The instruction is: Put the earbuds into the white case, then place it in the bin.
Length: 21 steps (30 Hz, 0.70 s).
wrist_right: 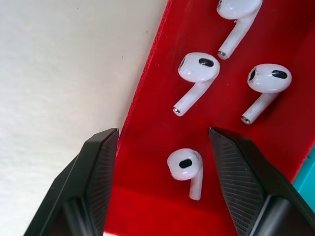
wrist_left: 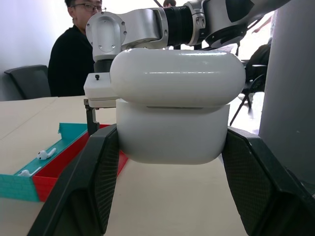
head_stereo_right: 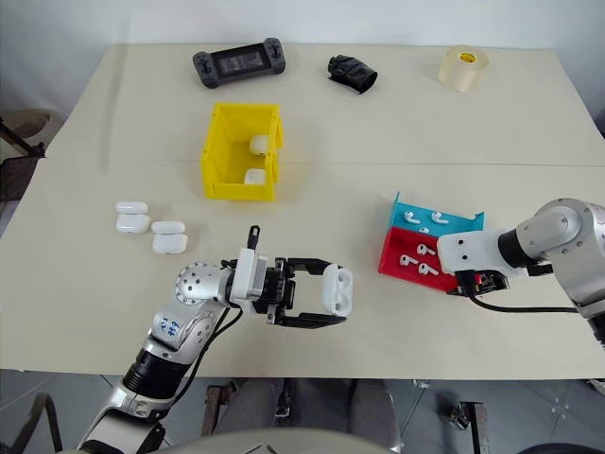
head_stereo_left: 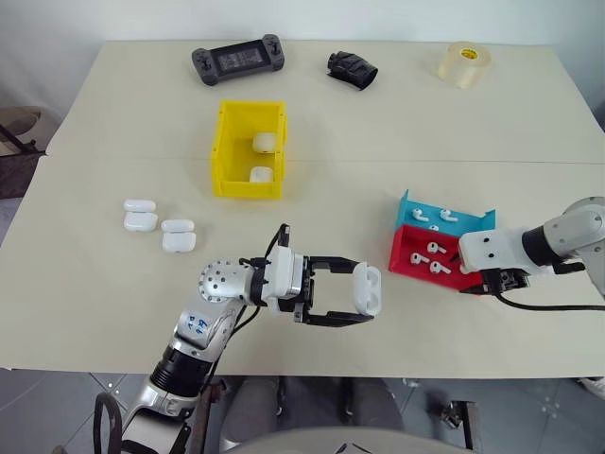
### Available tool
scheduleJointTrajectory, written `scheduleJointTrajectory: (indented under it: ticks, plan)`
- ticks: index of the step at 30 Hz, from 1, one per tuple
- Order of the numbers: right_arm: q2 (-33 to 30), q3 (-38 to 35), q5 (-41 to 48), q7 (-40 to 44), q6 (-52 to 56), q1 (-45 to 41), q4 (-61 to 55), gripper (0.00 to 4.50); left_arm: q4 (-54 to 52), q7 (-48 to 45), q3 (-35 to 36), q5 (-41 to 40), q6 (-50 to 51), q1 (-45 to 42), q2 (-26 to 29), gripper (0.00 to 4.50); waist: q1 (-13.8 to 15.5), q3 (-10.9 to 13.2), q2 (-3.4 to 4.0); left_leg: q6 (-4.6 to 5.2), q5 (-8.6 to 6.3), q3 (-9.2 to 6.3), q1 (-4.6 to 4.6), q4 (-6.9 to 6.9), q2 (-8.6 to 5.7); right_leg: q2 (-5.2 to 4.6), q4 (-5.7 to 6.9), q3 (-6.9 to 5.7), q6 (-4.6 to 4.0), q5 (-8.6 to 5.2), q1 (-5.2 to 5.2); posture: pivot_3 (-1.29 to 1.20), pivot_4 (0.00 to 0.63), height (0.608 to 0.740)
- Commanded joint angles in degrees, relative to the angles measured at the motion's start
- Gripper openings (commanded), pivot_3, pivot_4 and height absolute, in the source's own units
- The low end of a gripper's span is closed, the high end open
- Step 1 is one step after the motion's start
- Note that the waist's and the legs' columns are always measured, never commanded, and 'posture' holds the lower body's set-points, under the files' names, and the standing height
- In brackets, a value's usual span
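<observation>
Earbuds (wrist_right: 186, 169) lie in the red tray (head_stereo_left: 416, 270) at right of frame, with the right gripper (wrist_right: 162, 182) poised over them, jaws apart around one bud, not touching. Left gripper (head_stereo_left: 345, 293) at lower centre clamps a white case (head_stereo_left: 367, 288), lid ajar. Yellow bin (head_stereo_left: 227, 151) at upper centre holds two cases.

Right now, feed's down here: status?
Left gripper shut on white case. Right gripper open over earbud in red tray. Nothing blocking.
</observation>
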Motion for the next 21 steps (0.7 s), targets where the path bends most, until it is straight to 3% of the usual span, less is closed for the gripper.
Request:
scheduleJointTrajectory:
  ticks: [1,21]
  plan:
    - [-0.43,-1.44,0.63,2.14,1.04,-2.25,-1.03,3.00,-3.14,0.72,0.10,-0.57,-0.42,0.25,0.02,2.77,-0.02,0.00,0.01,0.00,0.00,0.00,0.00,0.00,0.00,0.00,0.00,0.00,0.00,0.00,0.00,0.00,0.150,0.740]
    - [1.68,2.40,-6.88,3.00,-15.46,-7.67,11.71,3.00,-3.75,1.89,0.31,-0.27,-1.00,0.86,0.50,2.77,-0.07,0.00,0.02,0.00,0.00,-0.01,-0.01,0.02,0.00,0.00,0.02,-0.01,0.00,0.00,0.00,0.00,0.150,0.740]
